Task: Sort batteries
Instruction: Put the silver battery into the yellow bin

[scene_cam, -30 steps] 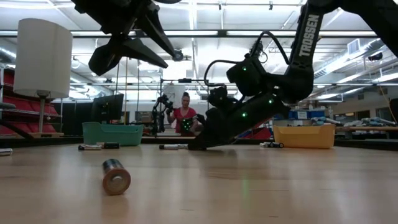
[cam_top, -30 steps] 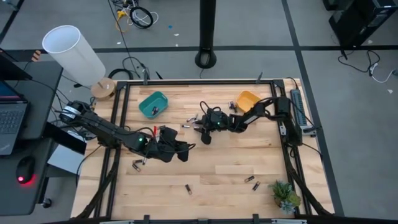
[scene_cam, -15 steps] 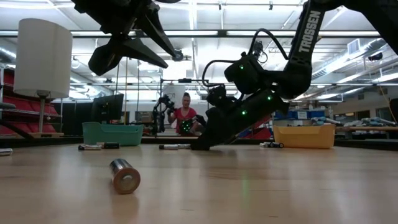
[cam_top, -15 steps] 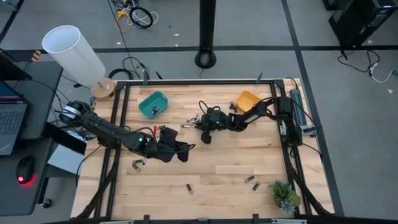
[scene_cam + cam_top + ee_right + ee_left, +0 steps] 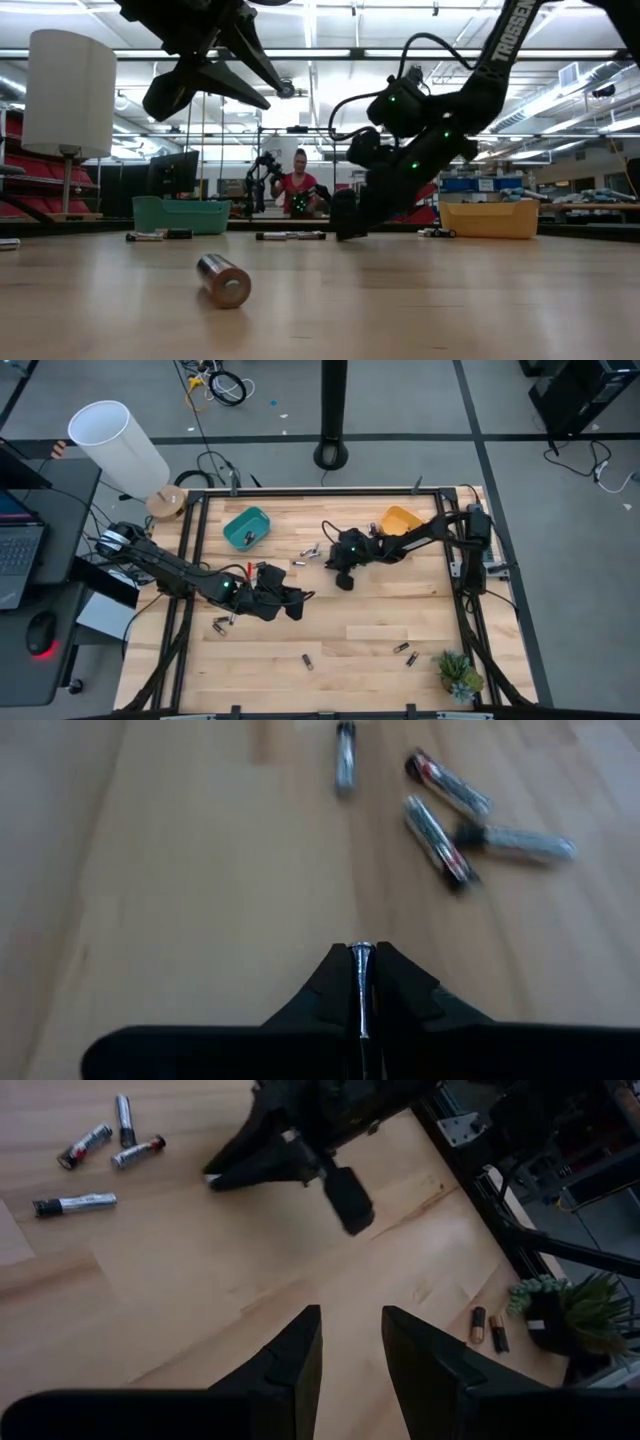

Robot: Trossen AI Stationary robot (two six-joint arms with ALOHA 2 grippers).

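Right gripper (image 5: 361,982) clenched on a thin battery (image 5: 361,995), mid-table.
Four batteries (image 5: 437,838) lie loose ahead; left gripper (image 5: 350,1350) parted, empty, hangs nearby. Teal bin (image 5: 247,527), orange bin (image 5: 398,520) behind.

Small silvery and dark batteries (image 5: 308,552) scattered flat on the wooden table, one (image 5: 361,985) pinched upright.

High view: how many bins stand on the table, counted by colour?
teal bin: 1
orange bin: 1
Total: 2
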